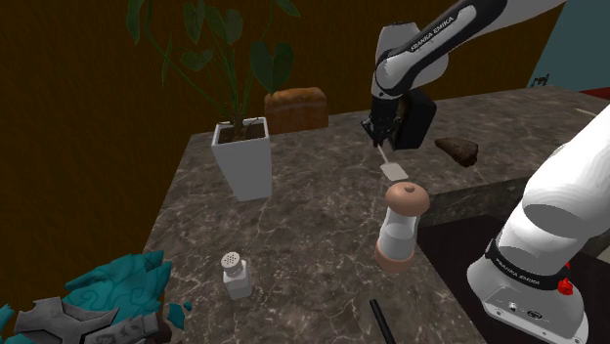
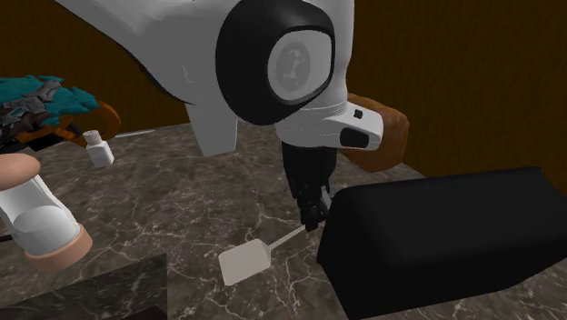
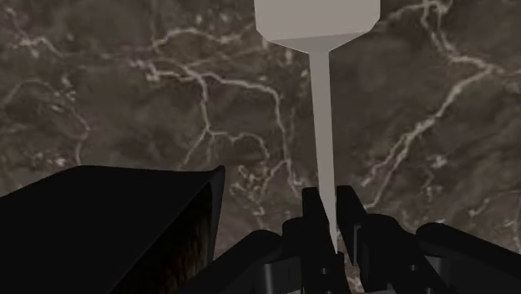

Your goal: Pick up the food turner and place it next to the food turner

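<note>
Jaws closed on the thin handle end of pale grey flat-bladed food turner (image 3: 328,125), above dark veined counter (image 3: 125,83). Judged light, stiff, slim; blade-heavy, may pivot in grip.

A dark marble worktop (image 1: 313,235) with pale veins slopes across the shoulder view. Toward its far edge stands a white square planter (image 1: 244,156) holding a leafy green plant, with a brown loaf (image 1: 296,107) behind it. A dark brown wedge (image 1: 457,150) lies toward the shoulder view's right. Nearer the middle stands a clear-bodied mill (image 1: 403,227) with a tan cap and base. A small white shaker (image 1: 236,275) stands closer to the near edge, and a slim black handle (image 1: 381,321) lies at that edge.
</note>
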